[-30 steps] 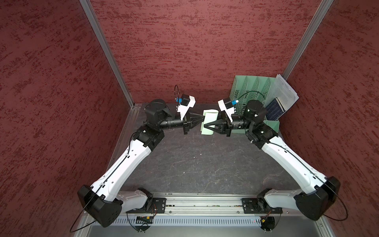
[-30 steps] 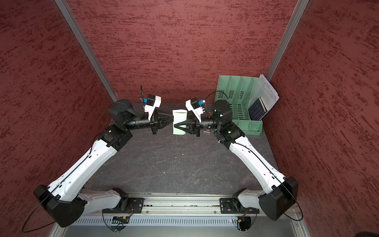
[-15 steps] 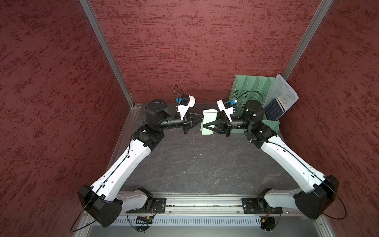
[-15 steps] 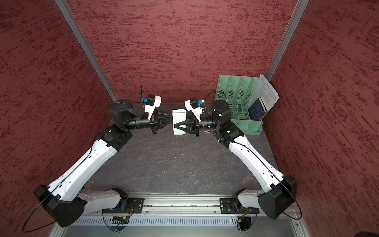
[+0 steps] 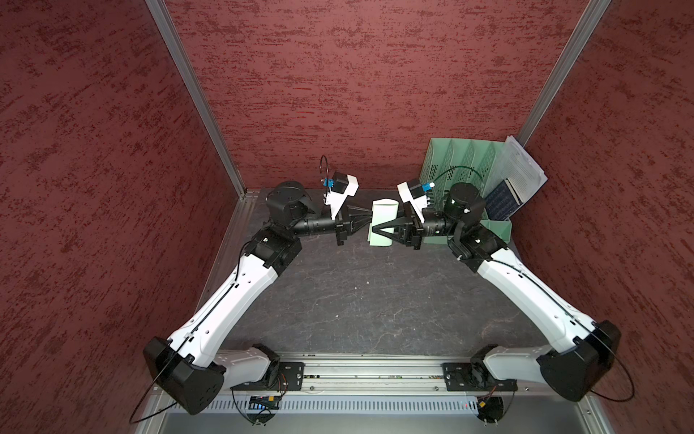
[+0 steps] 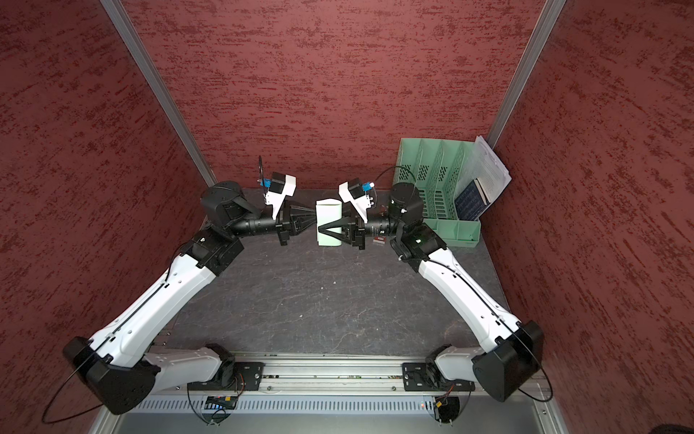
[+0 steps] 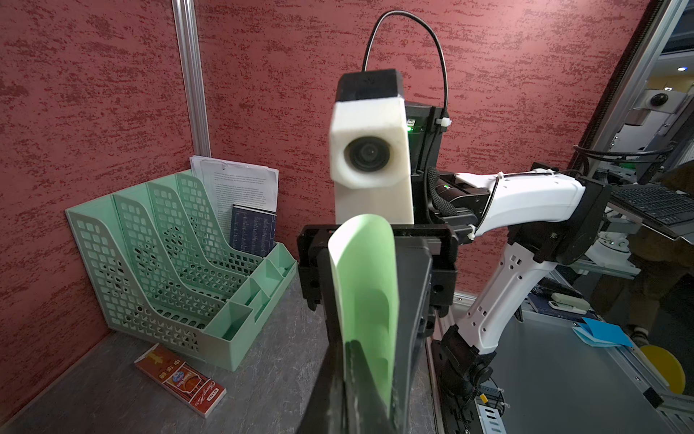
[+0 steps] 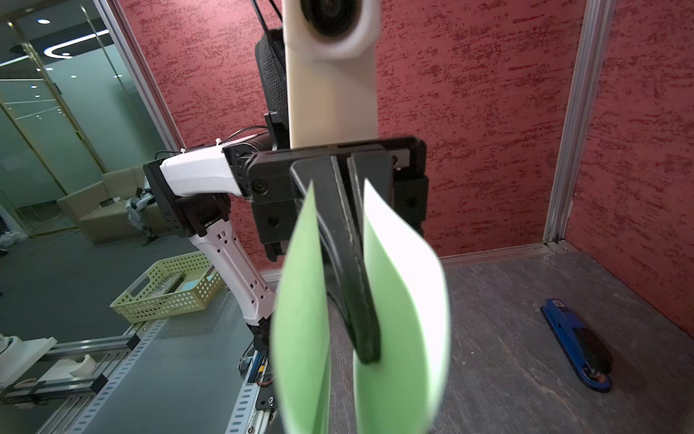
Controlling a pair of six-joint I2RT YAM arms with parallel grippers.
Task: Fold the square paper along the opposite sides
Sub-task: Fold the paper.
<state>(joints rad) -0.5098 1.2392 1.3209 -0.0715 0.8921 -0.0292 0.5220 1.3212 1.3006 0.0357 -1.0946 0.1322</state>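
Though fenced along its near edge by a metal rail (image 5: 375,370), offers broad bare room on the dark bench (image 5: 356,300) between the two white arms. Farther in, up off the bench and between both tools: the square paper (image 5: 383,214), bent into an open curl. Left tool (image 8: 367,351): fingers pressed almost together, poking in between the sheet's two flaps, with free edges flanking it. Right tool (image 5: 373,230): jaws apart, one finger along each outer side of the curl; cannot tell whether squeezing it. Beyond, tighter room: a green file rack (image 5: 462,165) against the back wall, with white printed sheets (image 5: 520,169) and a dark blue booklet (image 5: 501,203) at its corner end, print too small to read. Near the rack's front, flat on the bench, a red box (image 7: 180,379) bearing Chinese characters and script reading "Chung Hwa". Blue stapler (image 8: 576,338) flat by a wall's foot.
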